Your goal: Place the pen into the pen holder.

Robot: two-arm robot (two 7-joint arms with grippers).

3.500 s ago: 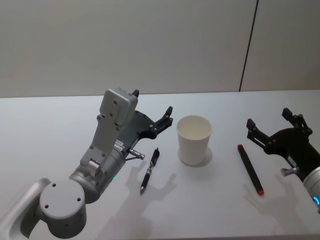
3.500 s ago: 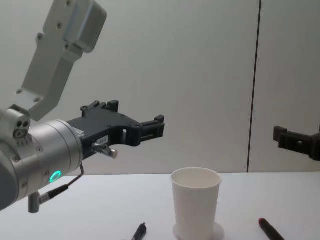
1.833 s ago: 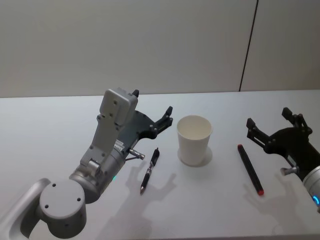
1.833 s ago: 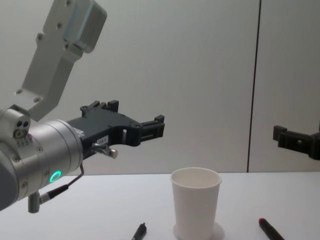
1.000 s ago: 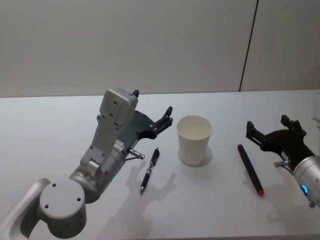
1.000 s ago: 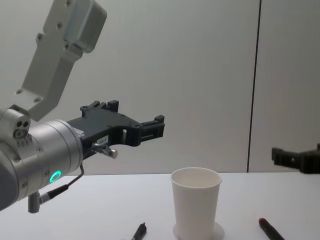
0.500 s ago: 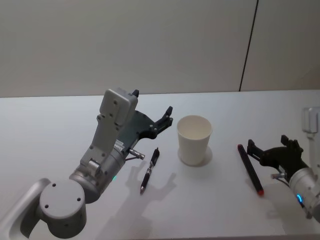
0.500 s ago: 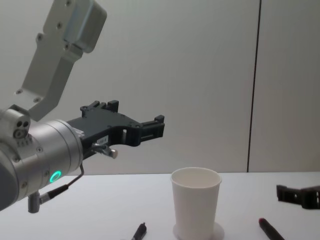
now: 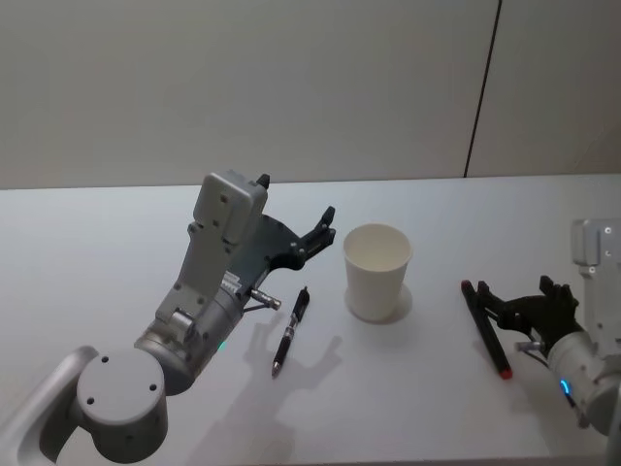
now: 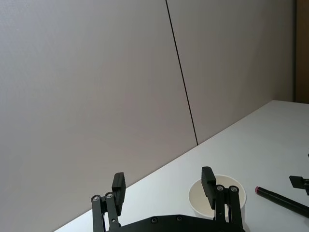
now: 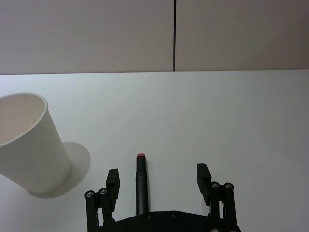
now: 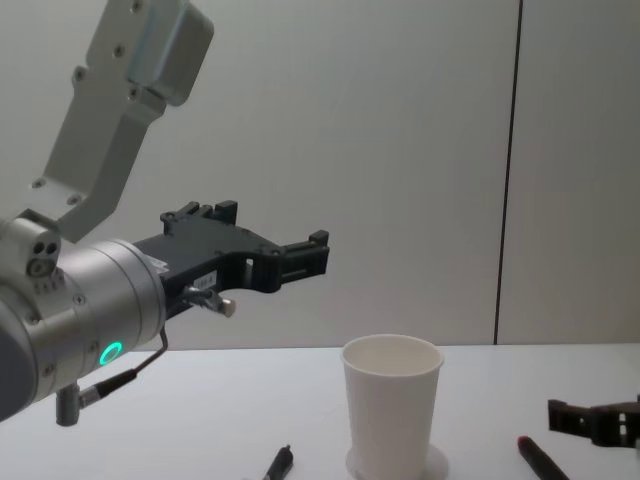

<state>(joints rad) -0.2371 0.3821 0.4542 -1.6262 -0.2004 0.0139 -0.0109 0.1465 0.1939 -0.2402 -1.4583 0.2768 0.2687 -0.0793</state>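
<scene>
Left gripper (image 10: 163,180) unchanged: raised left of cup (image 9: 376,272), jaws wide, empty. Black pen (image 9: 290,331) flat on table (image 9: 116,252), near-left of cup. Right gripper (image 9: 519,299) has dropped low over red-tipped pen (image 9: 485,328) right of cup; jaws wide, pen between them, ungripped. Grasp likely next.

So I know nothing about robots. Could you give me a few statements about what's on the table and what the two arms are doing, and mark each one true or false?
1. The paper cup stands upright with no pen inside it. True.
2. The right pincer is shut on the red-tipped pen. False: it is open, down low, with the pen lying on the table between its two sides, not gripped.
3. A black pen lies flat on the table on the cup's left side. True.
4. The left pincer rests on the table. False: it hangs open in the air, well above the table, left of the cup.
</scene>
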